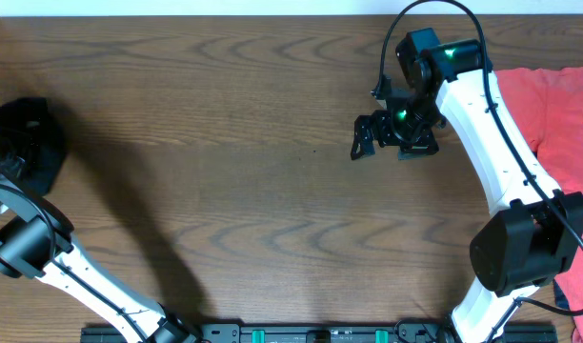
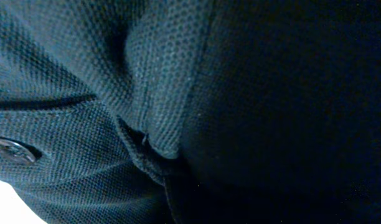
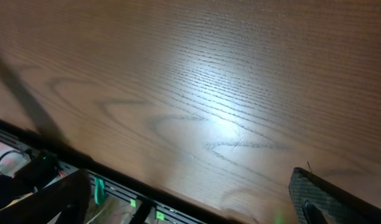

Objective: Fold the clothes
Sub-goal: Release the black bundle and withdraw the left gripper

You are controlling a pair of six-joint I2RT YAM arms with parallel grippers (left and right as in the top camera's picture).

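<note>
A dark navy knit garment (image 1: 30,133) lies bunched at the table's far left edge. It fills the left wrist view (image 2: 147,93), where a button (image 2: 13,149) shows at the left. My left arm (image 1: 25,243) reaches into this garment, and the cloth hides its fingers. A coral-red shirt (image 1: 558,105) with white print lies at the right edge. My right gripper (image 1: 382,135) hovers over bare wood left of the red shirt. It is open and empty, with its fingers wide apart in the right wrist view (image 3: 190,208).
The wooden table (image 1: 253,143) spans the view. A black rail with green clips (image 1: 311,333) runs along the front edge and also shows in the right wrist view (image 3: 116,193). The right arm's body (image 1: 506,181) crosses beside the red shirt.
</note>
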